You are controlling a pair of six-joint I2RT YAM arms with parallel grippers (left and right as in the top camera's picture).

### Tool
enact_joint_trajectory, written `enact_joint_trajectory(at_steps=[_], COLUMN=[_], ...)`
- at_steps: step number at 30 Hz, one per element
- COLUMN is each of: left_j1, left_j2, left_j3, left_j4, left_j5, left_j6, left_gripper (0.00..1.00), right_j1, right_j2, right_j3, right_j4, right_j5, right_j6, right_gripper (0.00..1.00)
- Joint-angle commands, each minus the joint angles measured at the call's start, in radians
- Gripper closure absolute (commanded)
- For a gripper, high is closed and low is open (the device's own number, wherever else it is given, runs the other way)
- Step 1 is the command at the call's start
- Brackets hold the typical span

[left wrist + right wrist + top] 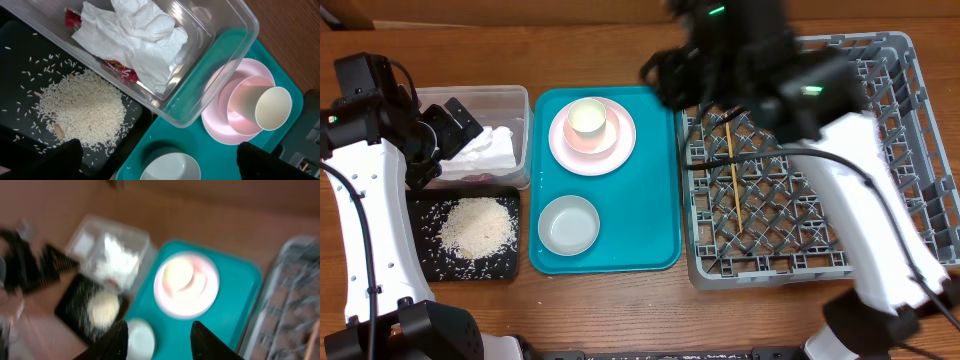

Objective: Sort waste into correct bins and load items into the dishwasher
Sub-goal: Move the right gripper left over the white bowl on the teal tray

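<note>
Right end effector released and empty near teal plastic serving tray, where small cream cup sits nested in pink bowl on round pink plate; likely best to pinch only the cup's rim, lift straight, then carry it to grey lattice dish rack.

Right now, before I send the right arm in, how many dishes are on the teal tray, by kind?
On the teal tray:
Plates: 1, the pink plate
Bowls: 2, the pink bowl on that plate and the pale bowl
Cups: 1, the cream cup tipped inside the pink bowl
Total: 4
</note>
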Motion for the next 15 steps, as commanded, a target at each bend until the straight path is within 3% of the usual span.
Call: enact_joint_trajectory(at_steps=[1,15], left_j1=[0.003,0.003], left_j2=[-0.008,-0.008], left_j3=[0.022,0.022], left_j4=[0.001,0.001], left_j5=[0.006,0.006], left_j6=[0.001,0.001], left_gripper=[0.00,0.00], right_j1=[0.085,0.370], right_j2=[0.072,0.265], right_j3=[-0.011,-0.011], right_j4=[-0.064,-0.231], right_j5=[-0.002,0.066], right_j6=[-0.023,-0.044], right_gripper=[0.59,0.59])
